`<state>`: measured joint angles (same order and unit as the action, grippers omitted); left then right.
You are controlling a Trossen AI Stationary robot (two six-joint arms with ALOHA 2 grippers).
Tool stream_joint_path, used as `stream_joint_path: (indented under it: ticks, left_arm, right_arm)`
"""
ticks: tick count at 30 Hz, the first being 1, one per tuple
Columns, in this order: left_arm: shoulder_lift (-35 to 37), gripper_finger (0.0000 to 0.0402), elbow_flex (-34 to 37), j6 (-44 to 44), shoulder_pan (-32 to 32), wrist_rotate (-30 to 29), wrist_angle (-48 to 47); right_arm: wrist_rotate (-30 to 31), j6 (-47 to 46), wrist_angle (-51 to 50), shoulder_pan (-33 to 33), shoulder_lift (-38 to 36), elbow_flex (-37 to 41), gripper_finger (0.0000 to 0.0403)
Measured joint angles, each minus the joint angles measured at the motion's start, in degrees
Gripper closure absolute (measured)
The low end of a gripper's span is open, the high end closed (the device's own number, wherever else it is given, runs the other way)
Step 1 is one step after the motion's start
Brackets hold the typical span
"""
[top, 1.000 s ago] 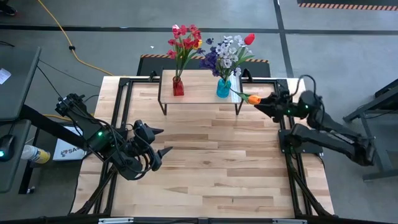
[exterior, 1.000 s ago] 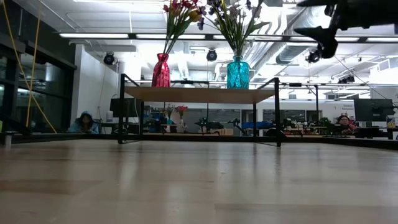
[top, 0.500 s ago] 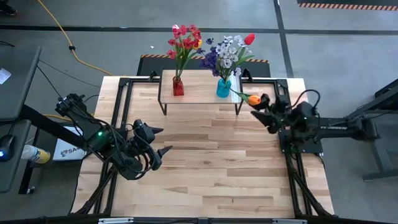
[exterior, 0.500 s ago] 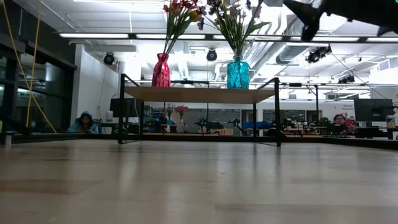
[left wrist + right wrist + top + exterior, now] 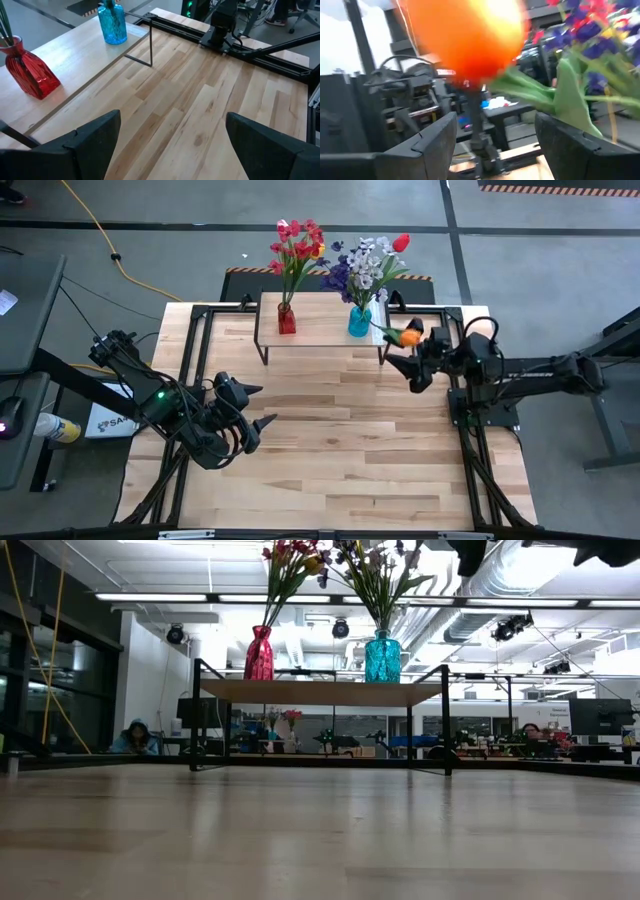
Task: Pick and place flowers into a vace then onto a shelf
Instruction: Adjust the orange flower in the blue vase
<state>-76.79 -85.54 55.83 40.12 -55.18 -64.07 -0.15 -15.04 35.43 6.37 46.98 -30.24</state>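
The right gripper [image 5: 408, 366] hangs above the table's right side, just near of the shelf's right end, its two dark fingers [image 5: 437, 137] spread apart with nothing between them. In the right wrist view an orange tulip [image 5: 467, 37] fills the space just ahead of those fingers, its green leaf [image 5: 572, 97] running off toward the bunch; no finger touches it. From above, that orange tulip [image 5: 408, 337] leans out low to the right of the blue vase [image 5: 359, 321], just beside the gripper.

The left gripper [image 5: 262, 407] waits over the table's left side, well apart from the shelf, its fingers [image 5: 87, 142] standing wide and holding nothing.

The shelf [image 5: 320, 337] sits at the far middle of the wooden table [image 5: 340, 460] on thin black legs. Two vases stand upright on its top: a red vase [image 5: 286, 318] to the left with red, pink and yellow tulips [image 5: 297, 246], and the blue vase to the right with purple and whitish sprays [image 5: 360, 268] and a red tulip [image 5: 401, 242].

In the low view both vases stand on the shelf [image 5: 320, 691], and people [image 5: 133, 737] sit in the room far behind it.
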Motion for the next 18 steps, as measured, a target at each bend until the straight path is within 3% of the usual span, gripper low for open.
stream_joint_path:
  ticks: [18]
  left_arm:
    - [0.0,0.0009,0.0,0.0,0.0,0.02,-0.47]
  right_arm:
    - [0.07,2.63,0.71,6.01,-1.31,-0.21,0.0156]
